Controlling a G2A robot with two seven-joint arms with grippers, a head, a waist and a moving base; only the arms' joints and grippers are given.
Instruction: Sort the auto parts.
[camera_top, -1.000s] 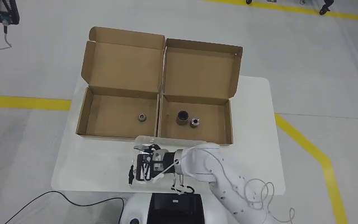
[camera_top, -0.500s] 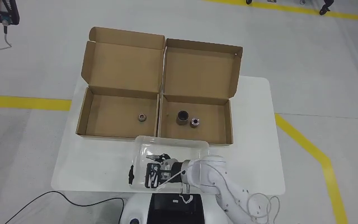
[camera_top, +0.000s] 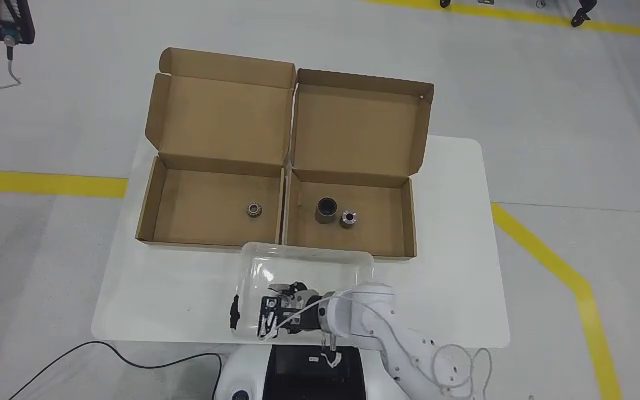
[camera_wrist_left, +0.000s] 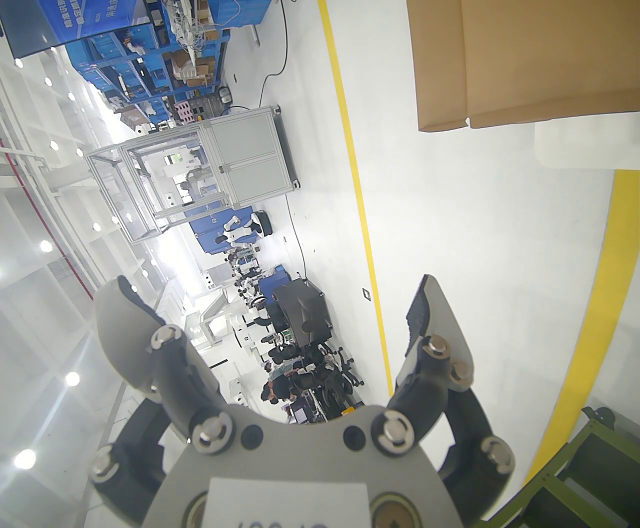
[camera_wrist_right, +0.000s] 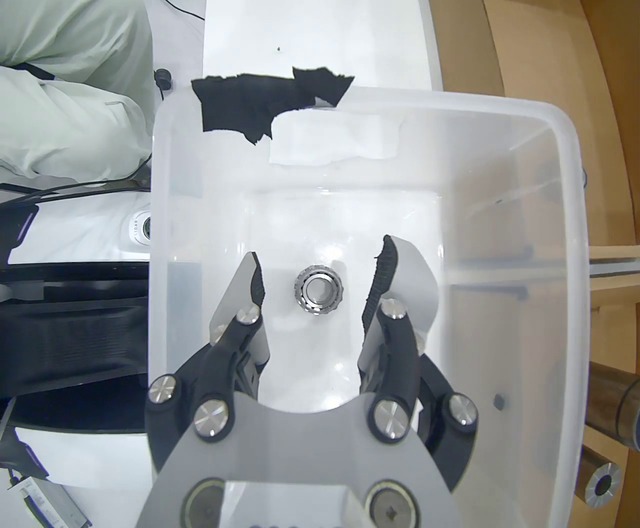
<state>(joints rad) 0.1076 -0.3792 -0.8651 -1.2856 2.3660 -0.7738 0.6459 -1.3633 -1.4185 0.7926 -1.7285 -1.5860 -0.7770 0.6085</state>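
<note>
Pickup is the step in hand. The right gripper hangs inside the clear bin, which sits at the near edge of the white worktop, just in front of two open cardboard boxes. Its fingers are spread apart, one on each side of a small roller bearing that lies flat on the bin's floor. Neither pad appears to touch it. The left gripper is held away from the work and faces out over the floor, its fingers also apart with nothing between them.

The left box holds one small ring-like part. The right box holds a dark sleeve with a small toothed piece just beside it.

The next move, as I judge it, is to close squarely on the bearing's outer ring, lift it clear of the bin wall, and carry it to the box with its match. The part in the left box looks the likeliest match, though it is too small to be sure. The bearing is round and smooth, so an off-centre pinch could squirt it aside.
</note>
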